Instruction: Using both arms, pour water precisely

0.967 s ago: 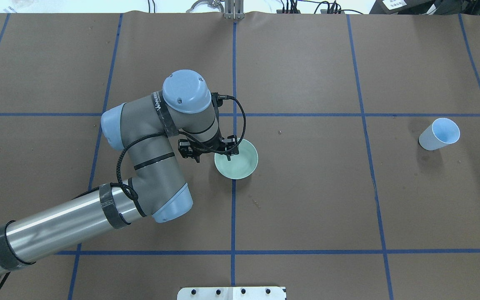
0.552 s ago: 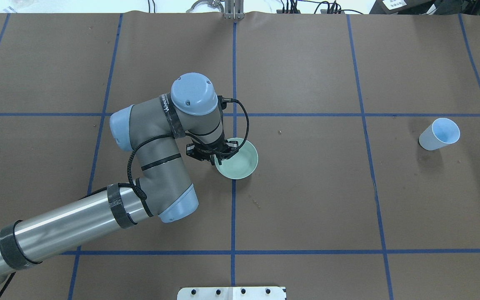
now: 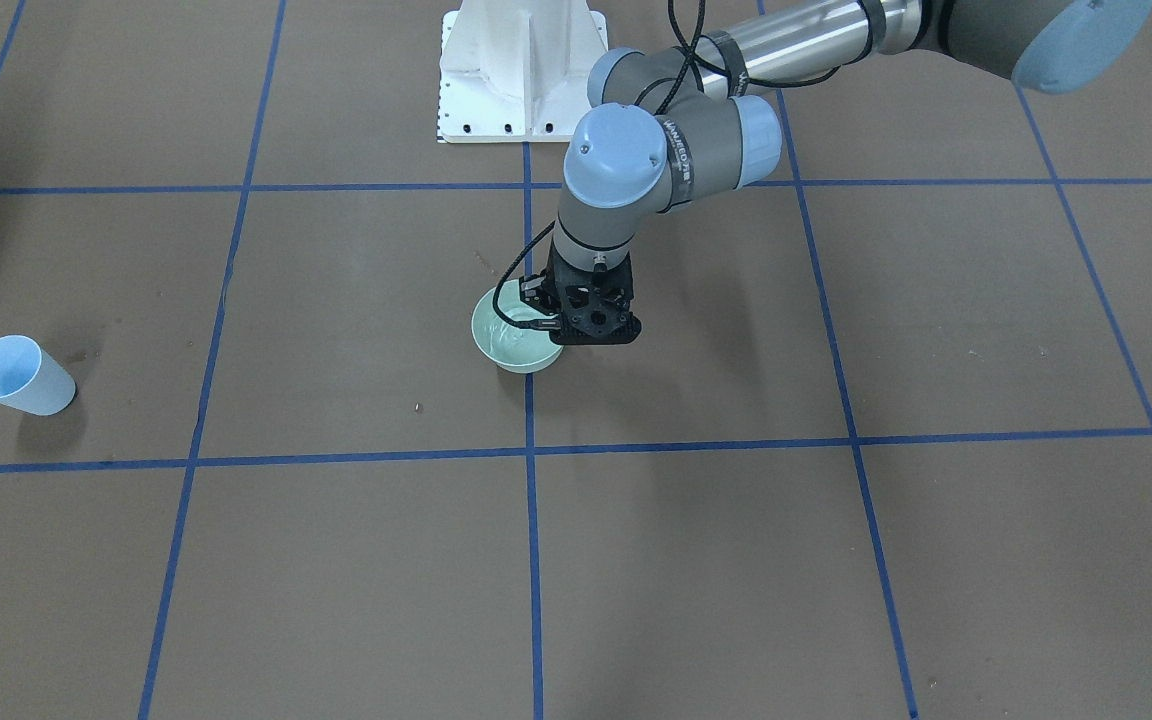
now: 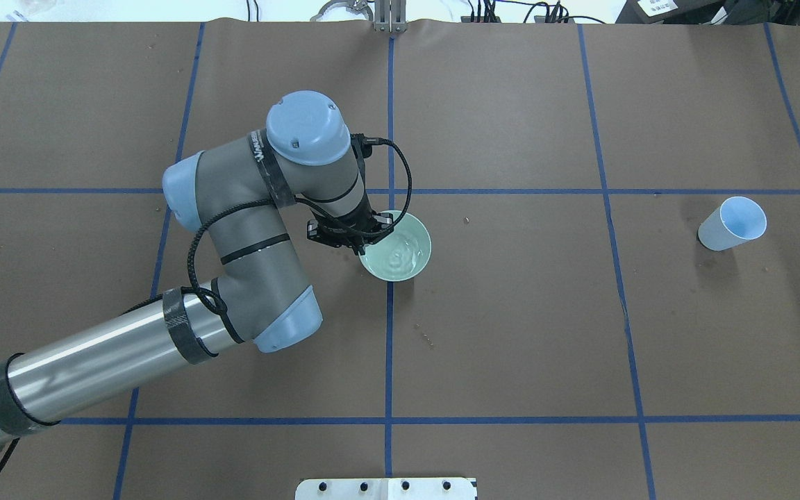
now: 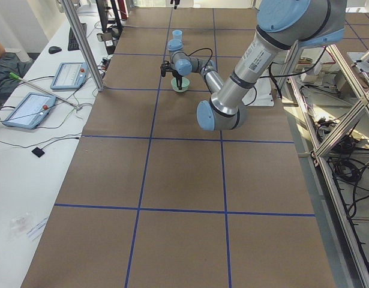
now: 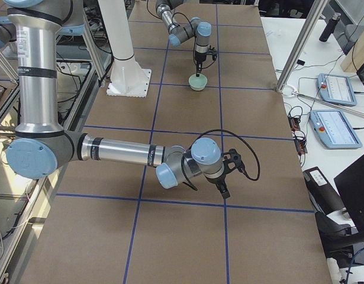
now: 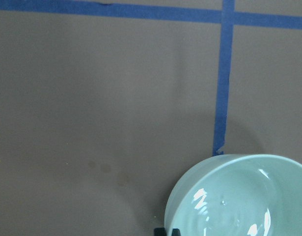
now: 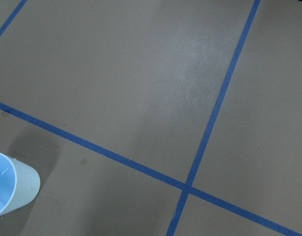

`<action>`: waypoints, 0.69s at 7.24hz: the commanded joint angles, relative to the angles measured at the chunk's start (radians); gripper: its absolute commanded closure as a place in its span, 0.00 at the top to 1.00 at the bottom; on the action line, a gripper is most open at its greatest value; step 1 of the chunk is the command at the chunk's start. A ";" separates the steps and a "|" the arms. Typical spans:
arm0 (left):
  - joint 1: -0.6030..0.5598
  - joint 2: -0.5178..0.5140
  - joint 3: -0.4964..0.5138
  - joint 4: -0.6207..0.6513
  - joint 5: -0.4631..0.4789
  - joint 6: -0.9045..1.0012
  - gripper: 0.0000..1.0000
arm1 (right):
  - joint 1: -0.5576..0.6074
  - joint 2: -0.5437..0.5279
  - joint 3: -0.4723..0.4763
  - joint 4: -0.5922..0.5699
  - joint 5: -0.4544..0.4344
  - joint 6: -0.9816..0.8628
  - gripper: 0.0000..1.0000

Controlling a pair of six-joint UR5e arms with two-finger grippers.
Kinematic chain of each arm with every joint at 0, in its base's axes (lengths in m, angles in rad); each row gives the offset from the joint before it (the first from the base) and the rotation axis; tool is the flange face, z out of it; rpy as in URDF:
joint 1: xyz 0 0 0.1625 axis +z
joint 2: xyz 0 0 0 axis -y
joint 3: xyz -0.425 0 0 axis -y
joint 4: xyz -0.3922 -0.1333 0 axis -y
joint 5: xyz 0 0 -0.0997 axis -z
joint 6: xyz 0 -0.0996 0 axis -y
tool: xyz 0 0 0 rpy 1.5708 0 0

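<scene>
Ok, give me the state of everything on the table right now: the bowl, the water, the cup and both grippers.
left gripper: shut on the rim of the green bowl.
green bowl: upright, with liquid inside.
water: in the green bowl, surface rippling.
blue cup: upright, standing alone, contents unclear.
right gripper: cannot tell whether open or shut.

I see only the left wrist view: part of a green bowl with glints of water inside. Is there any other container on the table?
Observer: Yes. The overhead view shows a pale blue cup, far from the bowl, toward the robot's right.
Operator: Does the right wrist camera see it?
Observer: Yes, in its lower left corner.
Operator: Is my gripper on the bowl?
Observer: Yes. The left gripper is shut on its rim, on the side toward the robot's left.
</scene>
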 commanded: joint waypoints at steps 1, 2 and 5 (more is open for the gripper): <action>-0.111 0.165 -0.149 -0.003 -0.108 0.068 0.00 | -0.001 0.010 0.001 -0.015 0.001 0.000 1.00; -0.139 0.310 -0.244 -0.007 -0.114 0.205 0.00 | -0.001 0.011 0.001 -0.017 0.001 0.000 1.00; -0.352 0.680 -0.302 -0.133 -0.221 0.620 0.00 | -0.001 0.017 0.038 -0.073 0.001 0.000 1.00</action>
